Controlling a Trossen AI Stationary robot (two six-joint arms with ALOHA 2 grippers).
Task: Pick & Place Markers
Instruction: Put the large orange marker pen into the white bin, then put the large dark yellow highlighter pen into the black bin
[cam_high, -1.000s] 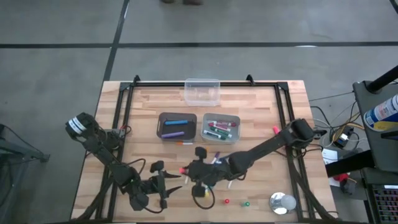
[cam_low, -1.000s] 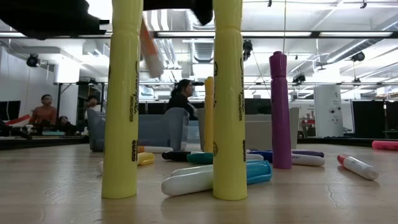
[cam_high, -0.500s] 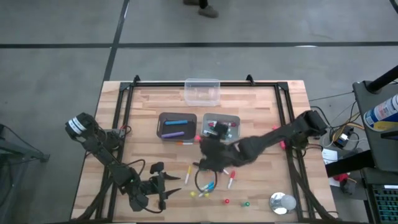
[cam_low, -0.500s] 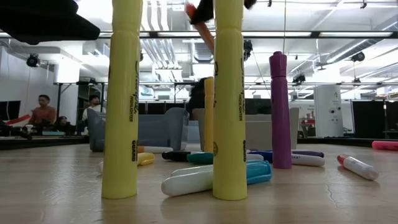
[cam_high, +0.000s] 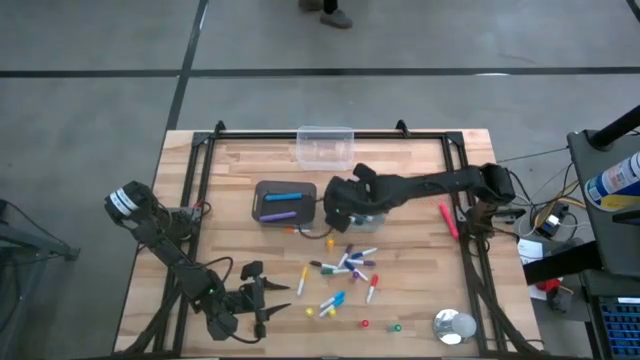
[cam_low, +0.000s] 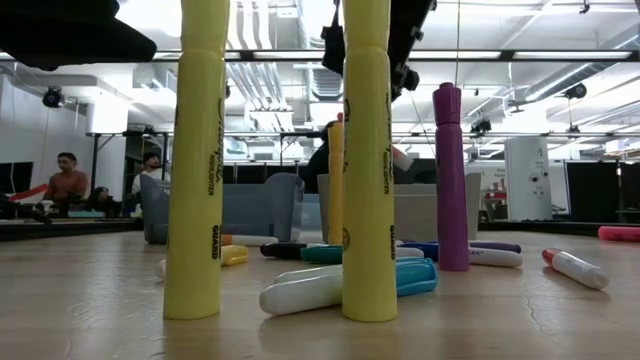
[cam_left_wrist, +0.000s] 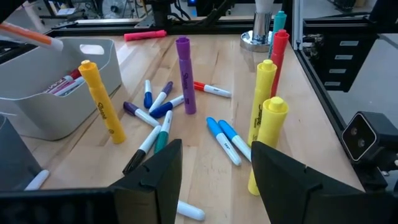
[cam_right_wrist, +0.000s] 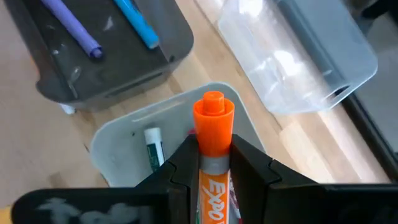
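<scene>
Right gripper (cam_right_wrist: 208, 163): clamped on an orange marker (cam_right_wrist: 211, 149), cap forward; barrel read "EXPO" in white letters. It hung over the light grey bin (cam_high: 372, 192), which sat at about 12 o'clock from table centre. Inside that bin, a white marker (cam_right_wrist: 153, 151) with a green band; its print could not be read.

Dark grey bin (cam_high: 284, 200): just beside the light bin, toward 9 o'clock. It held a purple marker (cam_right_wrist: 73, 25) and a blue marker (cam_right_wrist: 138, 23), lying side by side.

Clear tub (cam_high: 324, 146): at 12 o'clock, against the far edge of the table (cam_high: 240, 160).

Left gripper (cam_high: 258, 295): at 7 o'clock near the front edge, fingers part open, holding nothing.

Loose markers (cam_high: 343, 270): scattered flat at about 6 o'clock of the bins, caps blue, purple, green and red. Several stood upright on the table: three yellow highlighters (cam_low: 196, 160), two of them printed "GUARD" low on the barrel, the longer line above it probably a brand name but too fine to read; also a purple one (cam_low: 450, 178).

Pink marker (cam_high: 446, 220): lying at 3 o'clock by the right rail.

Shiny metal object: at 5 o'clock, near the front corner.
</scene>
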